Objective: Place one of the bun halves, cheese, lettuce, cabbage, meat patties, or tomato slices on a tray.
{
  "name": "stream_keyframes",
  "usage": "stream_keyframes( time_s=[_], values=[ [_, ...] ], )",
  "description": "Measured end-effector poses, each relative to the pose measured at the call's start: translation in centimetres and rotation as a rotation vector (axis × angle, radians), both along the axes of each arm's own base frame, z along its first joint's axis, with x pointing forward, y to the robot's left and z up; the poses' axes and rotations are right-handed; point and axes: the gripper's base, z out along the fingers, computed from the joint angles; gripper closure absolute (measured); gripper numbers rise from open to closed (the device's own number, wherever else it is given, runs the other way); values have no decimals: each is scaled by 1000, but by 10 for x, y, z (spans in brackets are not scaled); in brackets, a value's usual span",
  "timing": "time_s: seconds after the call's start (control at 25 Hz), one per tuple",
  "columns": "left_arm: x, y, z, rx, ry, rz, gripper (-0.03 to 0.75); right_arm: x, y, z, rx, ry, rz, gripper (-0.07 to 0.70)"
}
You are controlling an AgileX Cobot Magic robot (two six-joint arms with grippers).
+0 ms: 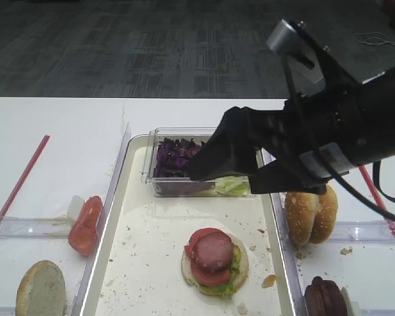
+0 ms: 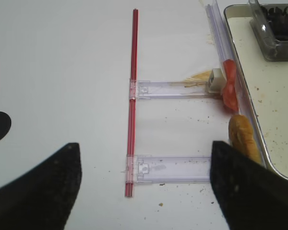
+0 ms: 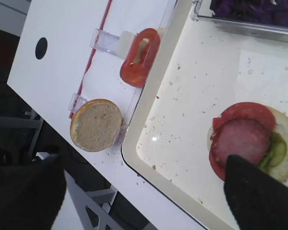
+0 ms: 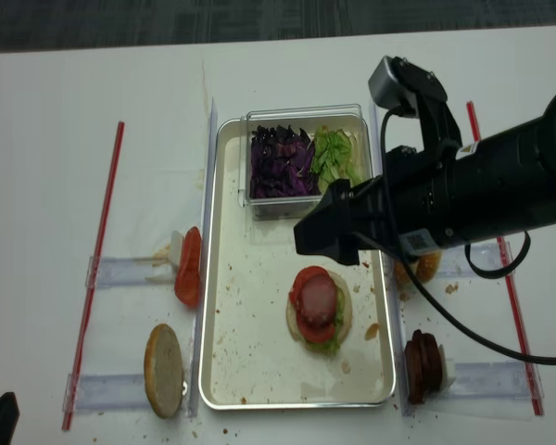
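White table [image 1: 52, 131] over dark patterned carpet, cream tray [image 1: 138, 263] mid-frame with crumbs everywhere. My right claw [image 1: 227, 174] hangs wide open over the tray's upper middle, holding nothing. Left claw [image 2: 144, 184] hangs at the lower left, looks spread and empty too. The stack at lower centre has a bun base, lettuce, tomato and a meat patty [image 1: 214, 251] on top. A spare tomato slice leans glossy at the left rim: soft and slippery I reckon, so pinch across the edges gently.

Black arm [image 4: 482, 199], seemingly matte, trailing black cables [image 4: 445, 315].
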Motion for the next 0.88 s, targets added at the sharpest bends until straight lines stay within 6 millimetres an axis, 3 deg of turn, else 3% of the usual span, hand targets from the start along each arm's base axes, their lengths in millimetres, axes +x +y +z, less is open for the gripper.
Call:
stream_keyframes(
  time_s=[0.4,0.88],
  values=[
    [0,0,0,0,0,0,171,-4,-9,-3,-129,-53,51,-58],
    [0,0,0,0,0,0,171,-2,-41,-21,-613,-200,237,-58]
  ],
)
